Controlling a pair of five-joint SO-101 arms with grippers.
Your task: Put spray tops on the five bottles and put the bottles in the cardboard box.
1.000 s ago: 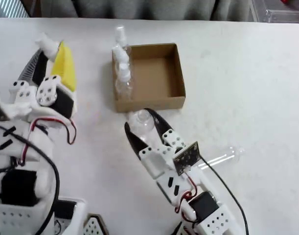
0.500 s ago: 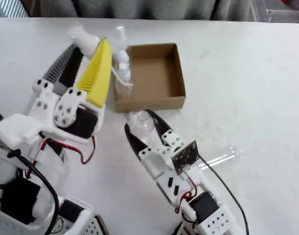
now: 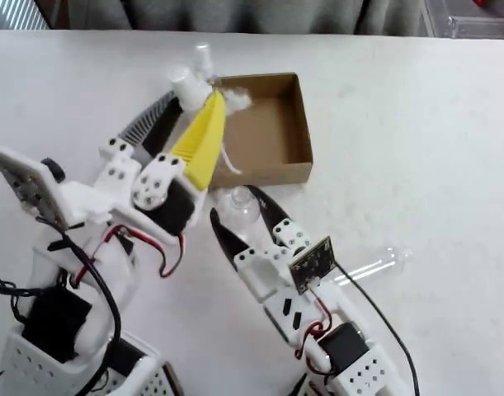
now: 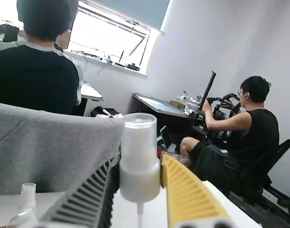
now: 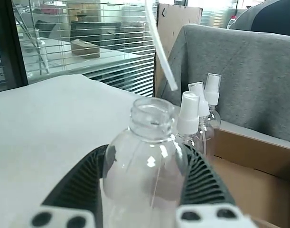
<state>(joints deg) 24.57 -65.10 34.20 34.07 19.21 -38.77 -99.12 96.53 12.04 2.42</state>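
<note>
Recorded nearest: right gripper (image 3: 232, 203) clamped around an uncapped bottle (image 5: 152, 118), upright, just in front of the cardboard box (image 3: 300, 124). Noted beyond it: left gripper (image 3: 194, 96) pinching a spray top (image 4: 139, 156), dip tube hanging, over the box's near left corner. Logged farthest: three capped bottles (image 5: 198, 102) standing inside, along the box's left wall.

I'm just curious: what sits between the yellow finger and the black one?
A white spray top, pinched by the left gripper; the left wrist view shows it.

Left gripper (image 3: 200, 95) raised, extended forward, clamping spray top (image 3: 188, 82); right gripper (image 3: 234, 206) low, clamping bottle (image 3: 238, 200).
</note>
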